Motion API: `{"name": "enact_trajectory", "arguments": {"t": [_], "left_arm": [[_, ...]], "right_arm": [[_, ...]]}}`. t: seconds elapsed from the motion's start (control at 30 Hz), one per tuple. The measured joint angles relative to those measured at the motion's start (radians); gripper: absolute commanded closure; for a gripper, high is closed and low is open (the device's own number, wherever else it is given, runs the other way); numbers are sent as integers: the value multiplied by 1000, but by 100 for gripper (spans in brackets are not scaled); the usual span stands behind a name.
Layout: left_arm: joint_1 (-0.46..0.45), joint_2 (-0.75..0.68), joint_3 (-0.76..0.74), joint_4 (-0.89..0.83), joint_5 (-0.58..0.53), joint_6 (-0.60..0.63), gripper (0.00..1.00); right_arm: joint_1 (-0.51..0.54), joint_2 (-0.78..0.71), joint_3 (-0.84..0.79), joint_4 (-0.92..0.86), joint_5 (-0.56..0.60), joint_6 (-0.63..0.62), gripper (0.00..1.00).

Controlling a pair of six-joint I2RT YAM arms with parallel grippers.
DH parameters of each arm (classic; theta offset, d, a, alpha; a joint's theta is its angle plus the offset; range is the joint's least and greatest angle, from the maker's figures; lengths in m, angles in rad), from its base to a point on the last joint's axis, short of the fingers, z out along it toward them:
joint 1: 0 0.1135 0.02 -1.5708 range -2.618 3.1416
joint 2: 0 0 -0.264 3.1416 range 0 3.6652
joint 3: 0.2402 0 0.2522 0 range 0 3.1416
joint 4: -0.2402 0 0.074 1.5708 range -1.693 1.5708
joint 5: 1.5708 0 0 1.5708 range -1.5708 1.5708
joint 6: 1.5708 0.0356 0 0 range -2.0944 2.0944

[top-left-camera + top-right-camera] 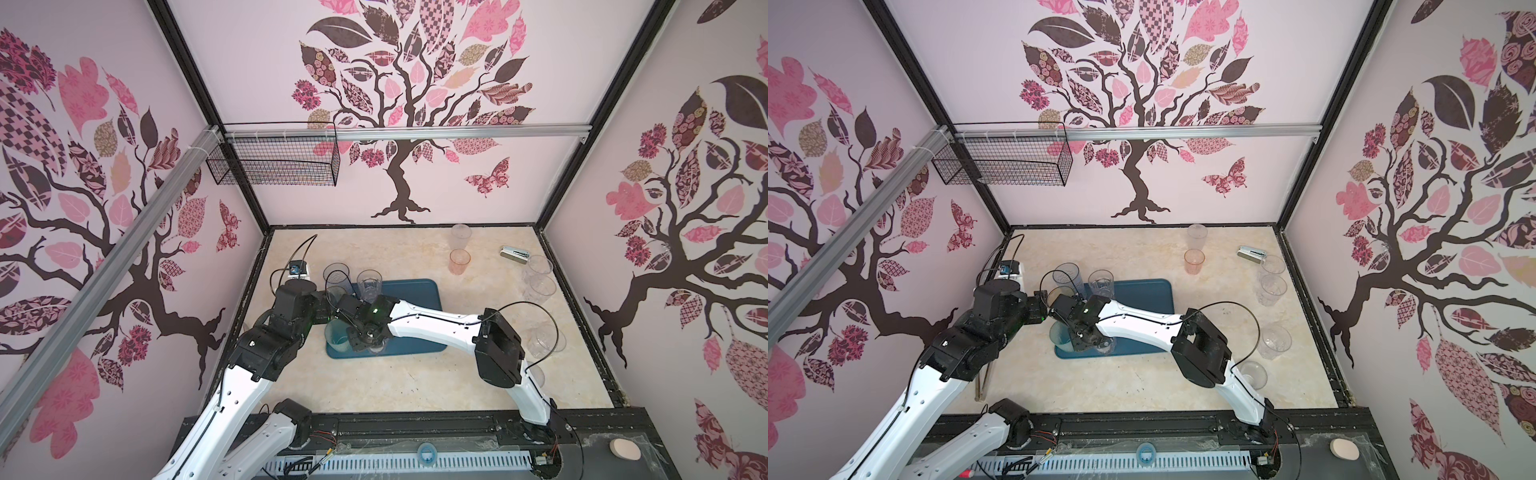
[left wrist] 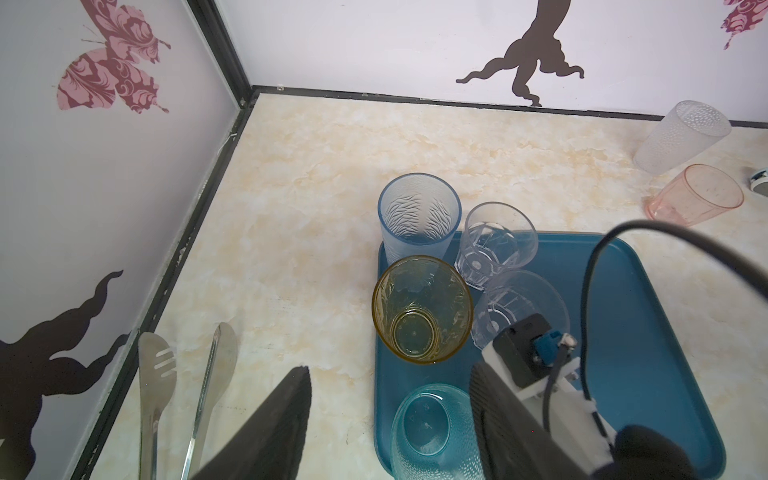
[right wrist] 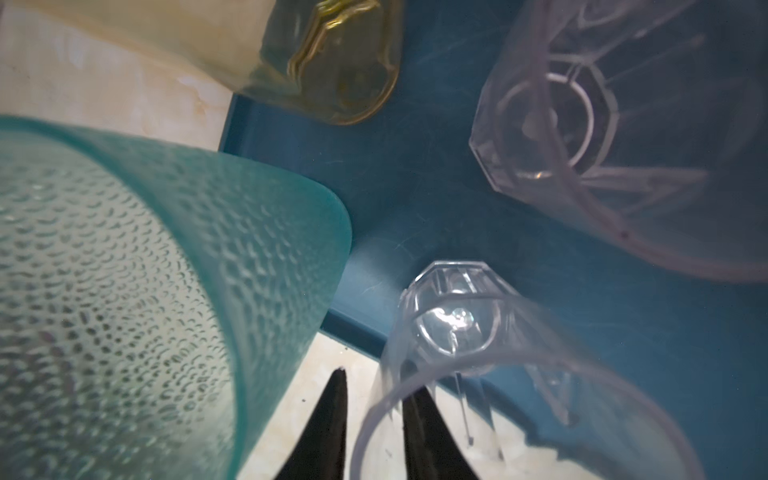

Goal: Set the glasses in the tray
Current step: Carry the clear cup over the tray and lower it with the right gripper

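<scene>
Reaching over tray [image 1: 415, 299], right gripper [image 3: 376, 384] downturned

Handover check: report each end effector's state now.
Left end effector: open, holding nothing.
Right end effector: slightly open astride the clear glass rim.

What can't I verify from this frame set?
- Right gripper: both top views hide its jaws under its own wrist; the right wrist view shows them slightly open astride the clear glass rim.
- Silver object: too small to identify in both top views.
- Near-right glass: partly behind the right arm in a top view.
</scene>
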Motion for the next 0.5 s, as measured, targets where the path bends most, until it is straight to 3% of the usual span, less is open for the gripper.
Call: {"name": "enact_trajectory", "arguments": {"t": [0.33,0.5], "left_arm": [[1,2,0,6,9,12,36],[-3,13,0,24,23,44,36]], "right_arm": [[-3,-16,7,-26,32,-16,52],[-20,-148,-102,-2,46,5,49]]}}
